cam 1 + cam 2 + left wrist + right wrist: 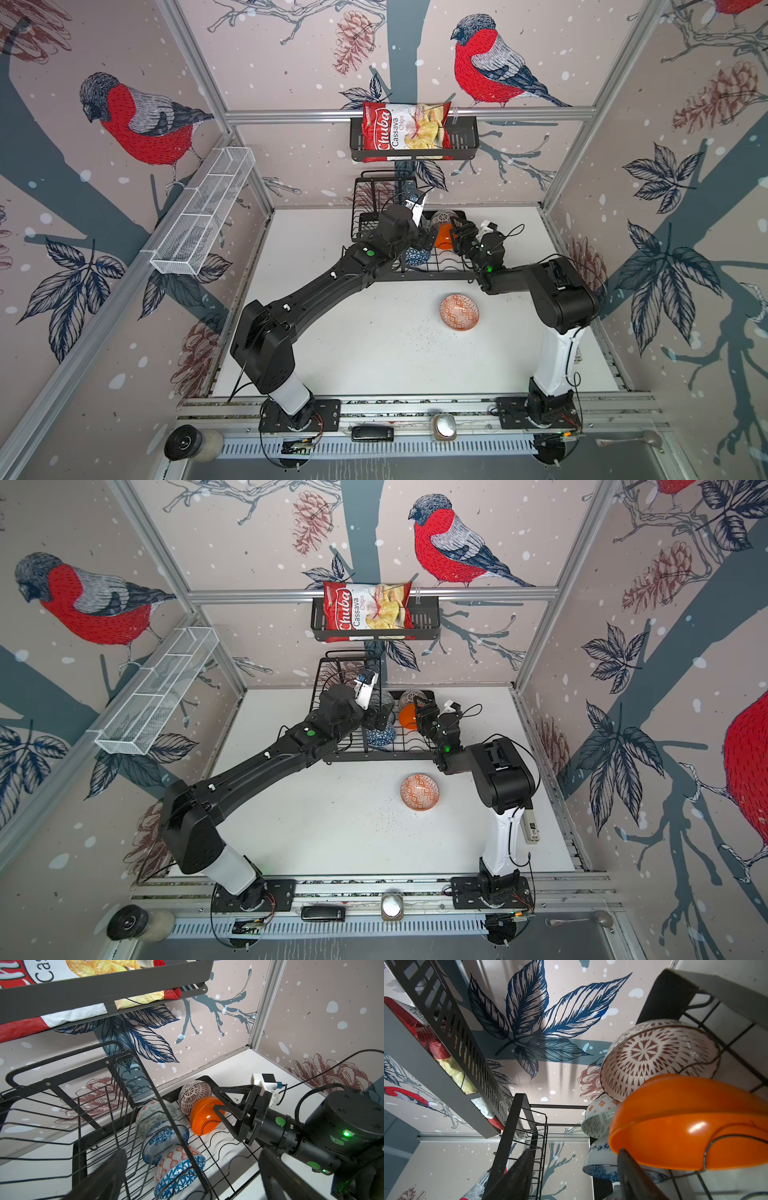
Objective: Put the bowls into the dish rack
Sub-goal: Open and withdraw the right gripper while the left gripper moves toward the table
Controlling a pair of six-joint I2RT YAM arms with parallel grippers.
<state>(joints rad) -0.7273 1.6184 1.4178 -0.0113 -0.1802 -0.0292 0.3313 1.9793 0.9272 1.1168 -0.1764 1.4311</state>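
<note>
The black wire dish rack (440, 272) (332, 679) stands at the back of the table. Several bowls lean on edge in it: grey-green (155, 1118), blue-white floral (166, 1142), blue and orange patterned (178, 1169), white with dark radial marks (193, 1095) (654, 1055) and plain orange (203, 1118) (685, 1126). An orange-red patterned bowl (459, 311) (419, 791) lies on the table in front. My left gripper (187, 1180) (424, 242) hangs open and empty over the blue and orange bowl. My right gripper (217, 1098) (575, 1178) (456, 233) is open at the orange bowl's rim.
A black slatted basket (465, 141) with a chips bag hangs on the back wall just above the rack. A long white mesh basket (203, 216) is fixed to the left wall. The rack's raised shelf (79, 1109) sits close beside my left gripper.
</note>
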